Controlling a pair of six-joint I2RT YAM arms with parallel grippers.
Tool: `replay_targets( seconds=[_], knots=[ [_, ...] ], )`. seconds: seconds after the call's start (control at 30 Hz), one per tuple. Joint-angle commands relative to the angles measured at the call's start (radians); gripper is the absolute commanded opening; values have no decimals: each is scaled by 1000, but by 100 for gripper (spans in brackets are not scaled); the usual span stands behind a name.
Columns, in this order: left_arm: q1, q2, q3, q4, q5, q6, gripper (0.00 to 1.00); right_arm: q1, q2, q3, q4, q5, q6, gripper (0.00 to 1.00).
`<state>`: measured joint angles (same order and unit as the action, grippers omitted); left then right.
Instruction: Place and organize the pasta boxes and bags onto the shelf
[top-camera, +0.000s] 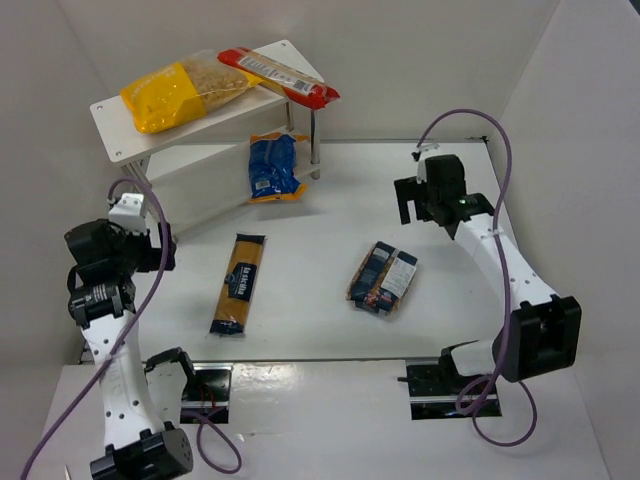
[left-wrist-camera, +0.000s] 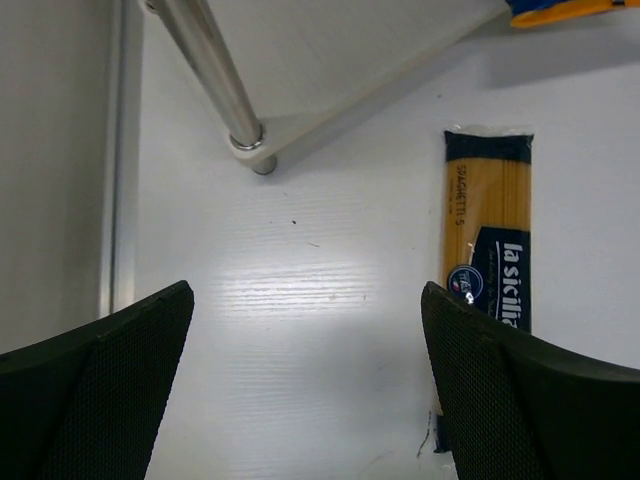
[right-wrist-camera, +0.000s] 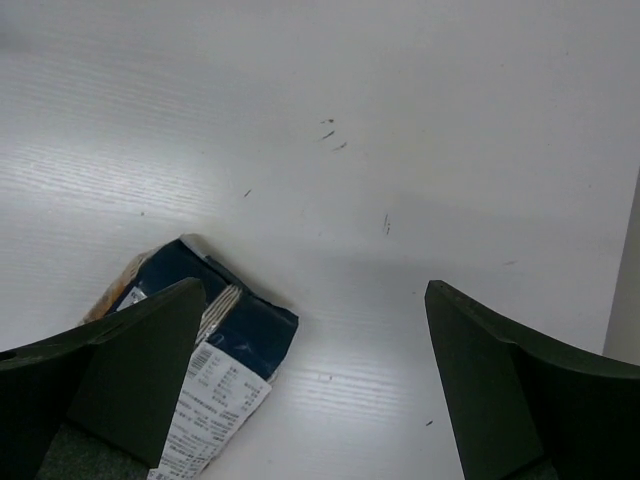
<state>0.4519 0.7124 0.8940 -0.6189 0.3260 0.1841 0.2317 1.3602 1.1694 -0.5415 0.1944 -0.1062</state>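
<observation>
The white shelf (top-camera: 115, 120) stands at the back left. On its top board lie a yellow clear bag (top-camera: 185, 92) and a long red pack (top-camera: 280, 76). A blue-and-orange bag (top-camera: 273, 167) lies on the shelf's lower board by its right leg. The orange-brown spaghetti pack (top-camera: 238, 282) lies mid-table and also shows in the left wrist view (left-wrist-camera: 488, 240). The dark blue box (top-camera: 384, 277) lies to its right and shows in the right wrist view (right-wrist-camera: 205, 350). My left gripper (left-wrist-camera: 305, 390) is open and empty, left of the spaghetti. My right gripper (right-wrist-camera: 315, 385) is open and empty, above bare table beside the box.
A shelf leg (left-wrist-camera: 215, 75) with its foot stands just ahead of the left gripper. White walls enclose the table at the back and sides. Purple cables (top-camera: 480, 120) loop off both arms.
</observation>
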Motion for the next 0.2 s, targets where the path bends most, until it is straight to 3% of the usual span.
replay_targets(
  seconds=[0.0,0.17],
  knots=[
    [-36,41,17,4,47,31,100,-86,-90,-5,-46,-88,54,99],
    [-50,74,17,-5,56,31,100,-306,-127,-68,-26,-228,43,99]
  ],
)
